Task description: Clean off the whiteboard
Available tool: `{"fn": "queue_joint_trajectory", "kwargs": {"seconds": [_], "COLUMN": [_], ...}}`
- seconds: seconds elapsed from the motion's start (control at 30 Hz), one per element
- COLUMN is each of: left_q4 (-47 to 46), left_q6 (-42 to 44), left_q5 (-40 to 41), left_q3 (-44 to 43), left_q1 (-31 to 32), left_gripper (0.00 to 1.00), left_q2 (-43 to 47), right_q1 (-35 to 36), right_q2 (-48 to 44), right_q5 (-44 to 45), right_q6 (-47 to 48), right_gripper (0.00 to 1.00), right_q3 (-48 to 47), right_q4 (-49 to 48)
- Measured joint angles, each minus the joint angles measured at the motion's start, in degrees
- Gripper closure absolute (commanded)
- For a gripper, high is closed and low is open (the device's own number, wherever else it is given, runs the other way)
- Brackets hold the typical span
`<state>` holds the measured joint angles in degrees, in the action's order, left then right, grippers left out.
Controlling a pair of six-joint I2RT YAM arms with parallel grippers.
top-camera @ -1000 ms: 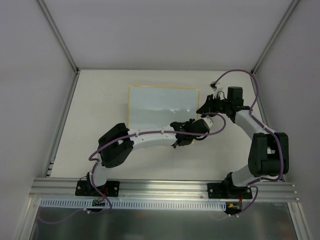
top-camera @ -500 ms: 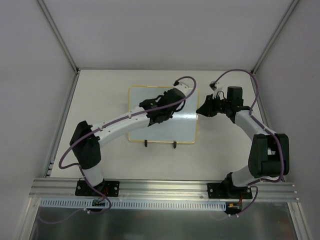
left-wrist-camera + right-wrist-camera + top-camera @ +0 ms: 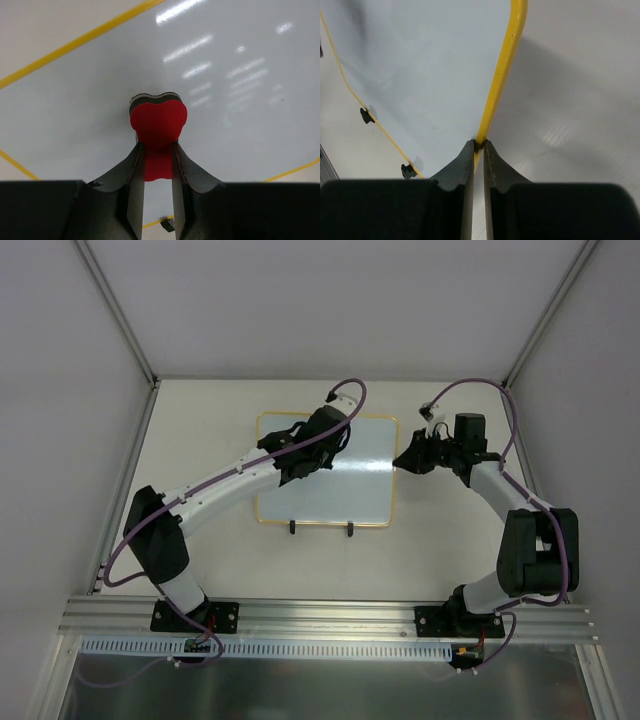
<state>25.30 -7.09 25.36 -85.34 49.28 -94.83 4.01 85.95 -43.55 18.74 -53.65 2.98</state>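
The whiteboard (image 3: 345,485) stands at mid table on two black feet, with a thin yellow frame and a blank white face. My left gripper (image 3: 285,440) is over its upper left part, shut on a small red heart-shaped eraser (image 3: 158,122) that is held against the board face (image 3: 240,100). My right gripper (image 3: 400,462) is shut on the board's right yellow frame edge (image 3: 500,85). The board face (image 3: 420,65) shows no writing in either wrist view.
White walls enclose the table on the left, back and right. An aluminium rail (image 3: 330,615) runs along the near edge. The board's black feet (image 3: 367,116) point towards the arm bases.
My left arm swung from beside the board's lower right corner up across the board face to its upper left part, carrying the eraser. The right gripper stayed on the frame edge.
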Motion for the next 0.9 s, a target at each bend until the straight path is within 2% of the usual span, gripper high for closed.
{"fn": "queue_joint_trajectory", "kwargs": {"seconds": [0.07, 0.43, 0.67, 0.9], "left_q4": [0.3, 0.5, 0.3, 0.3], "left_q6": [0.1, 3.8, 5.4, 6.5], "left_q5": [-0.5, -1.1, 0.0, 0.7], "left_q3": [-0.5, -11.7, -13.0, -13.5], "left_q1": [0.7, 9.2, 10.4, 10.8], "left_gripper": [1.0, 1.0, 1.0, 1.0], "left_q2": [-2.1, -17.0, -21.9, -22.4], "right_q1": [0.0, 0.0, 0.2, 0.4], "right_q2": [0.0, 0.0, 0.0, 0.0], "right_q5": [0.0, 0.0, 1.4, 2.3], "right_q6": [0.0, 0.0, 0.2, 0.3], "right_gripper": [0.94, 0.96, 0.96, 0.96], "right_q3": [0.0, 0.0, 0.0, 0.0], "right_q4": [-0.1, -0.1, 0.0, -0.4]}}
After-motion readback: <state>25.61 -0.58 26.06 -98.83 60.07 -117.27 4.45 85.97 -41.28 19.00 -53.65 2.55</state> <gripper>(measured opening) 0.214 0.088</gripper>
